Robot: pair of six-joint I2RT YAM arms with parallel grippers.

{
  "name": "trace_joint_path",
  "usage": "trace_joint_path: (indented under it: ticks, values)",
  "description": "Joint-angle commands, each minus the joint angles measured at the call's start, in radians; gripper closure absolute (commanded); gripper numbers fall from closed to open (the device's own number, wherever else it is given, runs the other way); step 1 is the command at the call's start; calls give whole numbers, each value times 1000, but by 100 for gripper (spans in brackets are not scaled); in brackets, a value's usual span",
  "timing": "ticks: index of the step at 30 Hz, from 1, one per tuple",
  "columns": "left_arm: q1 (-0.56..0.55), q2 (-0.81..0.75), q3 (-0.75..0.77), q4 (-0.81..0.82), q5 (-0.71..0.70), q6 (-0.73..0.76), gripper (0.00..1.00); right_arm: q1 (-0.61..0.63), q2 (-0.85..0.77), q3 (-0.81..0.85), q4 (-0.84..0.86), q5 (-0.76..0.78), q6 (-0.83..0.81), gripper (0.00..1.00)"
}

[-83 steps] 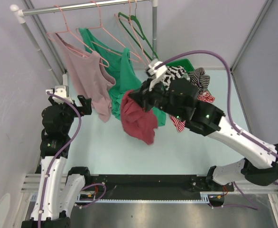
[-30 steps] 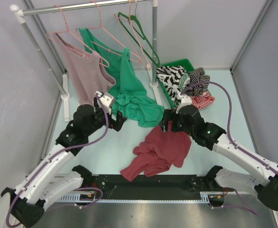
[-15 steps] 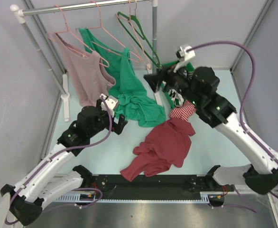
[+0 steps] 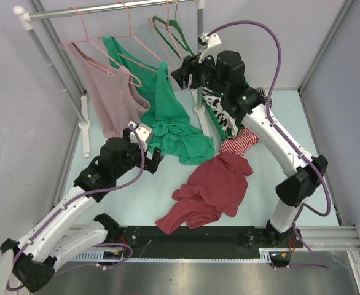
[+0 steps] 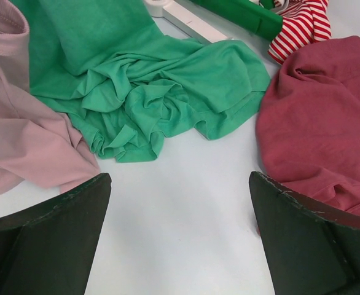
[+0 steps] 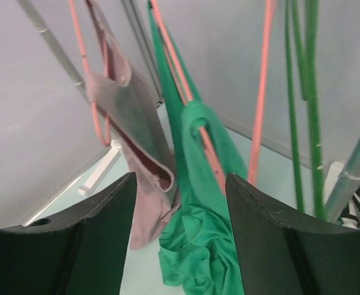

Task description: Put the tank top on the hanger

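Observation:
The maroon tank top (image 4: 207, 190) lies crumpled on the table, and the left wrist view shows it at the right (image 5: 321, 117). No gripper touches it. My left gripper (image 4: 156, 158) hovers low over the table just left of it, open and empty (image 5: 179, 178). My right gripper (image 4: 179, 75) is raised at the clothes rack, open with nothing between its fingers (image 6: 180, 178). An empty pink hanger (image 4: 161, 38) hangs from the rail just left of it, its wire (image 6: 261, 92) showing beyond the right finger.
A pale pink top (image 4: 109, 98) and a green top (image 4: 168, 123) hang on other pink hangers, the green one trailing onto the table. A dark green hanger (image 6: 297, 92) hangs by the rack post (image 4: 199, 61). Striped clothes (image 4: 238, 144) lie in a green bin (image 5: 247, 12).
My right arm has lifted away from the tank top on the table up to the rack by the hangers, its jaws now partly open. The tank top has come down from my right gripper onto the table. The left arm has moved in lower over the table.

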Motion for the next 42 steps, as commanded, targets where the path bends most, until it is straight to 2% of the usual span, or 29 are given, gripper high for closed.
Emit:
trace_joint_path:
  ticks: [1, 14, 23, 29, 35, 41, 42]
  values:
    - [-7, -23, 18, 9, -29, 7, 1, -26, 47, 127, 0, -15, -15, 35]
    - [-8, -25, 18, 6, -31, 5, 1, -36, 196, 285, -97, 73, -64, 35]
    - [-8, -29, 20, 6, -35, 5, 0, -36, 231, 319, -98, 128, -84, 35]
    - [-7, -29, 20, 4, -39, 4, 0, -38, 253, 331, -84, 149, -73, 39]
    - [-8, -31, 20, 4, -43, 7, 0, -41, 268, 340, -74, 183, -64, 48]
    - [-7, -34, 18, 4, -46, 4, 0, -38, 259, 334, -71, 203, -58, 72]
    - [-7, -34, 18, 4, -48, 7, 1, -38, 256, 331, -66, 206, -57, 80]
